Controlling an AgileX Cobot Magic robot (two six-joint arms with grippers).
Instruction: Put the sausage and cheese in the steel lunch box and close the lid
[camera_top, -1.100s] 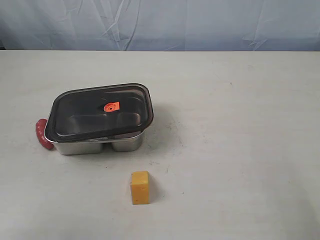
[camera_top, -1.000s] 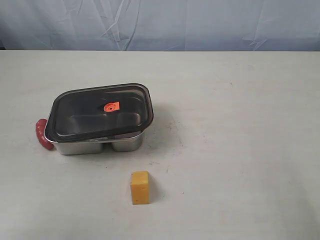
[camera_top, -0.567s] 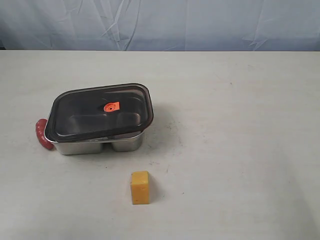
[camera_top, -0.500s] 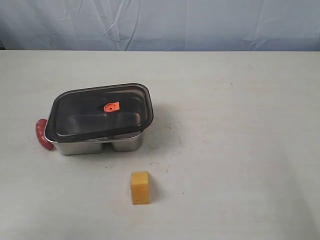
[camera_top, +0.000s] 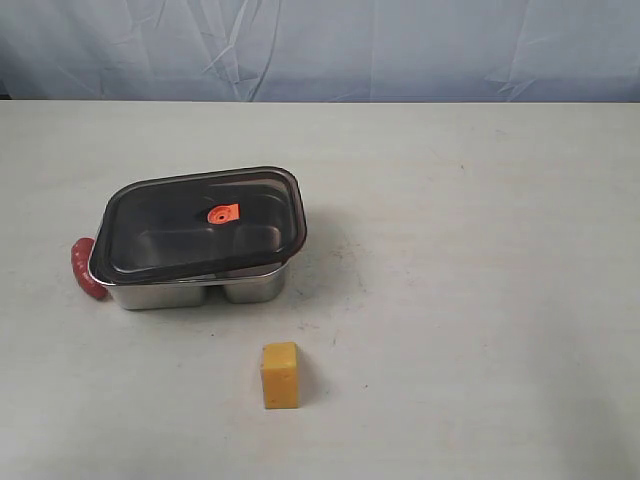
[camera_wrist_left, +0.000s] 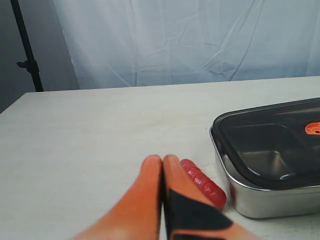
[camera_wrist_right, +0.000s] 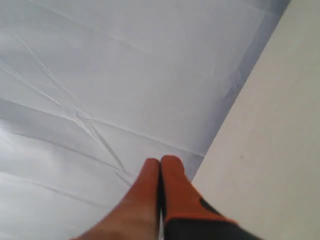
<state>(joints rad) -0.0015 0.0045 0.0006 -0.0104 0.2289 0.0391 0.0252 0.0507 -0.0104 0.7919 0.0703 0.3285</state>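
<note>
Left wrist view is showing the left gripper pressed together, holding nothing. Beyond its tips the sausage is lying just beside the steel lunch box, whose lid is resting on top. The right gripper is likewise pressed together, empty. The cheese is standing on the table, apart from the box.

The steel lunch box is shiny silver-grey. The lid on it is dark, smoky and see-through, with a small orange valve at its middle. The sausage, at the box's left end in the exterior view, is glossy red and ribbed. The cheese, in front of the box, is yellow-orange. The table is off-white with faint grey smudges. The backdrop behind the box is pale blue-white and creased. The left gripper and the right gripper are orange with black patches.
</note>
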